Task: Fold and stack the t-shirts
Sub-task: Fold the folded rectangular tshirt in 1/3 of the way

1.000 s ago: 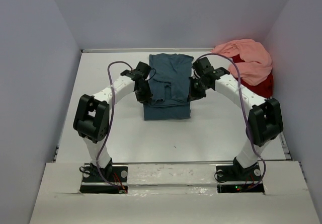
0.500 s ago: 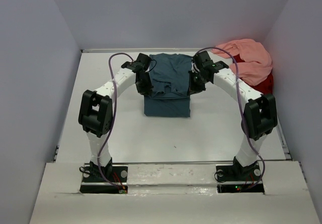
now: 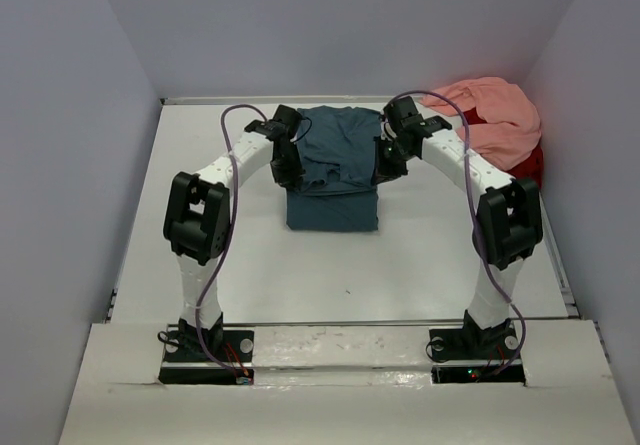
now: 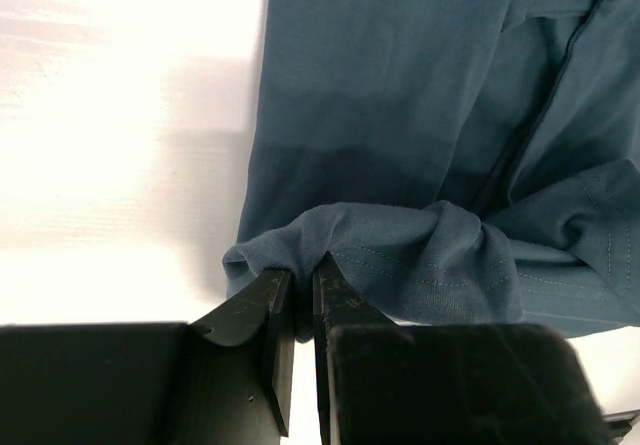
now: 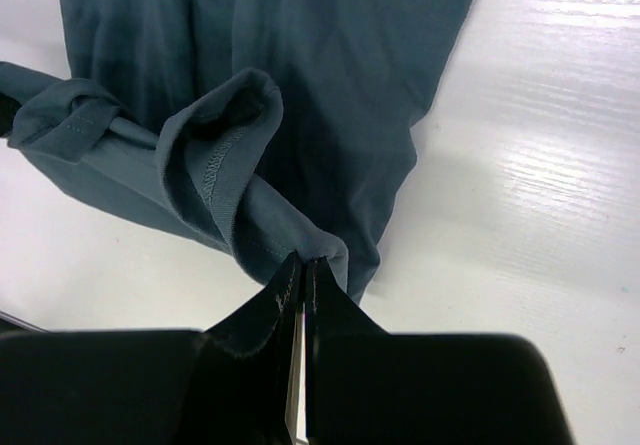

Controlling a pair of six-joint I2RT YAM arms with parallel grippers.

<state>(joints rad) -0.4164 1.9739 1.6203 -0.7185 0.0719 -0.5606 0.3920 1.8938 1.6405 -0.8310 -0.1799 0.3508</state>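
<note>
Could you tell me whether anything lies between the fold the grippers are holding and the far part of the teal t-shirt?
Nothing visible does. The left gripper and right gripper pinch the teal t-shirt; its far part lies bare. The pink t-shirt and red t-shirt sit far right.

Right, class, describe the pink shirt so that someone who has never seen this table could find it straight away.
Start at the white table and go to its far right corner. There the pink shirt lies crumpled on top of a red shirt. Its pale salmon colour sets it apart from that one and from the blue shirt out in the middle.
</note>
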